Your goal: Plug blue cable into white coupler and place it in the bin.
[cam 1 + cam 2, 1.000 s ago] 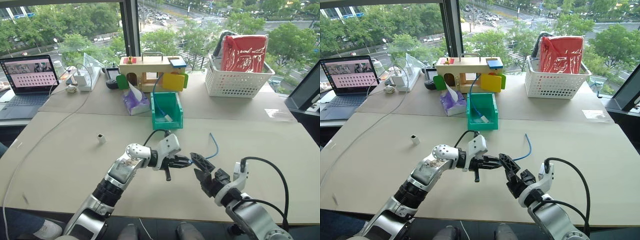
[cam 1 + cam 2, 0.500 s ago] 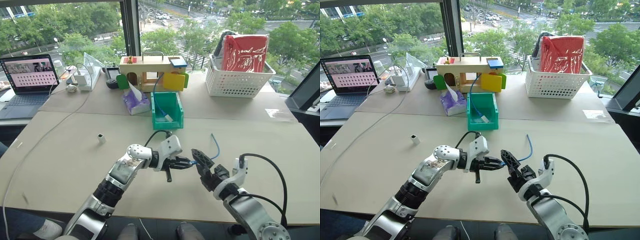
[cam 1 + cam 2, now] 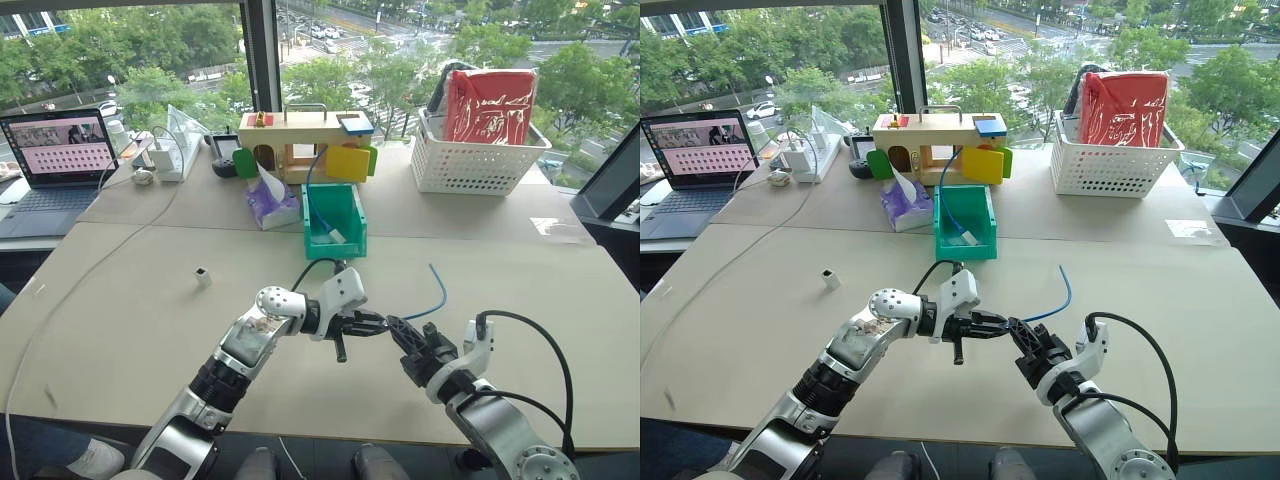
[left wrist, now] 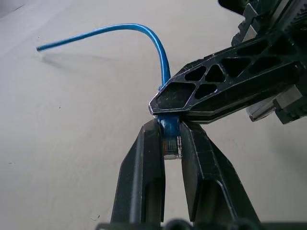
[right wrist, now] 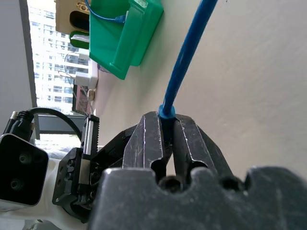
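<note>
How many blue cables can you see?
2. One blue cable is held above the table, with both the left gripper and the right gripper shut on it. The other blue cable lies in the green bin. More could be hidden.

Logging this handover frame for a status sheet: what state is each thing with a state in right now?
blue cable: off the table, held at one plug end, other end free.
left pincer: shut on the blue cable's clear plug.
right pincer: shut on the blue cable just behind the plug.
white coupler: standing alone on the table, unplugged.
bin: upright, another blue cable already inside.
laptop: open, screen lit.
</note>
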`<state>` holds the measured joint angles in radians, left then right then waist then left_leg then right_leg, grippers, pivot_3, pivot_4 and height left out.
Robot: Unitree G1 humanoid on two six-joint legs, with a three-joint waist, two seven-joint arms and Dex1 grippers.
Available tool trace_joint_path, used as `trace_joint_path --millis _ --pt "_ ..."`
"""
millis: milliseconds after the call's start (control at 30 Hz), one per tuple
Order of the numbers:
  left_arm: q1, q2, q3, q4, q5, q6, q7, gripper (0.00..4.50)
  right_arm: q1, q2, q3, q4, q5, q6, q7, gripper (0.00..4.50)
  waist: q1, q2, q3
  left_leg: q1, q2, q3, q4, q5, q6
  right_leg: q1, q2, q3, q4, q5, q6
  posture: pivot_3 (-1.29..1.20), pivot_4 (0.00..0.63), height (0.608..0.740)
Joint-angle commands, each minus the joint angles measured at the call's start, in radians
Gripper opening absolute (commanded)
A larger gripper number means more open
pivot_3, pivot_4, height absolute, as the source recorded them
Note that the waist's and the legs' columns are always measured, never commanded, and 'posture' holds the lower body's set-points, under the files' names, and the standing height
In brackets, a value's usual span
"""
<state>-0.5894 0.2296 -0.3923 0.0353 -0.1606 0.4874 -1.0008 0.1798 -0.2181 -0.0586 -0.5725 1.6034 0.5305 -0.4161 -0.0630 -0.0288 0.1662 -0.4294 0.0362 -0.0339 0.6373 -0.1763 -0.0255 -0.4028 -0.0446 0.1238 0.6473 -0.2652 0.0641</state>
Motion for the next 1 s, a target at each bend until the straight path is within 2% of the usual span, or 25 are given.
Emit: trace_joint_path --millis 33,67,100,300,400,600,733,867,933,1000 --pt "-0.005 0.001 0.005 -0.002 -0.022 0.023 -0.004 0.59 -0.007 0.005 -0.001 -0.047 0.01 -0.01 0.033 0.01 0.0 0.0 0.0 0.0 0.0 0.0 0.0 0.0 0.0 0.0 0.0 0.0 0.0 0.0 0.0 0.0 0.15 0.733" --pt "-0.005 0.01 0.004 -0.004 -0.028 0.03 -0.018 1.11 -0.007 0.006 -0.002 -0.046 0.008 -0.011 0.034 0.0 0.0 0.0 0.0 0.0 0.0 0.0 0.0 0.0 0.0 0.0 0.0 0.0 0.0 0.0 0.0 0.0 0.15 0.733" --pt "-0.005 0.018 0.005 -0.005 -0.032 0.036 -0.028 1.27 -0.008 0.006 -0.003 -0.045 0.007 -0.012 0.035 0.0 -0.002 0.0 0.0 0.0 0.0 0.0 0.0 0.0 0.0 0.0 0.0 0.0 0.0 0.0 0.0 0.0 0.15 0.733" --pt "-0.008 0.087 0.048 -0.026 -0.055 0.022 -0.073 3.55 -0.009 0.005 -0.029 -0.045 -0.032 -0.033 0.057 0.0 -0.003 0.0 0.0 0.0 0.0 0.0 0.0 0.0 0.0 0.0 0.0 0.0 0.0 0.0 0.0 0.0 0.15 0.733" --pt "-0.008 0.125 0.088 -0.046 -0.094 0.007 -0.105 4.46 -0.015 -0.015 -0.058 -0.035 -0.066 -0.039 0.077 0.0 -0.003 0.0 0.0 0.0 0.0 0.0 0.0 0.0 0.0 -0.001 0.0 0.0 0.0 0.0 0.0 0.0 0.15 0.733" --pt "0.064 0.285 0.337 -0.167 -0.239 0.102 -0.087 4.46 -0.031 -0.015 -0.024 0.005 -0.078 -0.008 0.126 0.0 -0.008 0.0 0.0 0.0 0.002 0.0 -0.001 0.0 0.0 -0.002 0.001 0.0 0.0 0.0 -0.001 0.0 0.15 0.733" --pt "0.15 0.32 0.516 -0.252 -0.326 0.127 -0.005 4.46 -0.07 -0.033 -0.019 0.06 -0.062 0.029 0.165 0.0 -0.005 0.0 0.0 0.001 0.002 0.001 -0.003 0.0 0.0 -0.001 0.001 0.0 0.0 0.0 -0.003 0.0 0.15 0.733" --pt "0.236 0.326 0.69 -0.212 -0.339 0.063 0.103 4.46 -0.125 -0.056 -0.004 0.117 -0.069 0.079 0.206 0.0 -0.001 0.0 0.0 0.001 0.002 0.001 -0.002 0.0 0.0 -0.001 0.0 0.0 0.0 0.001 -0.004 0.0 0.15 0.733" --pt "0.312 0.366 0.72 -0.187 -0.267 -0.041 0.112 4.46 -0.151 -0.061 0.006 0.133 -0.082 0.096 0.224 0.0 -0.004 0.0 0.0 0.001 0.002 0.001 -0.003 0.0 0.0 -0.001 0.0 -0.001 0.0 0.001 -0.004 0.0 0.15 0.733" --pt "0.363 0.359 0.781 -0.121 -0.237 -0.144 0.161 4.46 -0.174 -0.076 0.008 0.143 -0.094 0.119 0.249 0.0 -0.005 0.0 0.0 0.003 0.002 0.002 -0.004 0.0 0.0 -0.001 0.0 0.001 0.0 0.003 -0.007 0.0 0.15 0.733"
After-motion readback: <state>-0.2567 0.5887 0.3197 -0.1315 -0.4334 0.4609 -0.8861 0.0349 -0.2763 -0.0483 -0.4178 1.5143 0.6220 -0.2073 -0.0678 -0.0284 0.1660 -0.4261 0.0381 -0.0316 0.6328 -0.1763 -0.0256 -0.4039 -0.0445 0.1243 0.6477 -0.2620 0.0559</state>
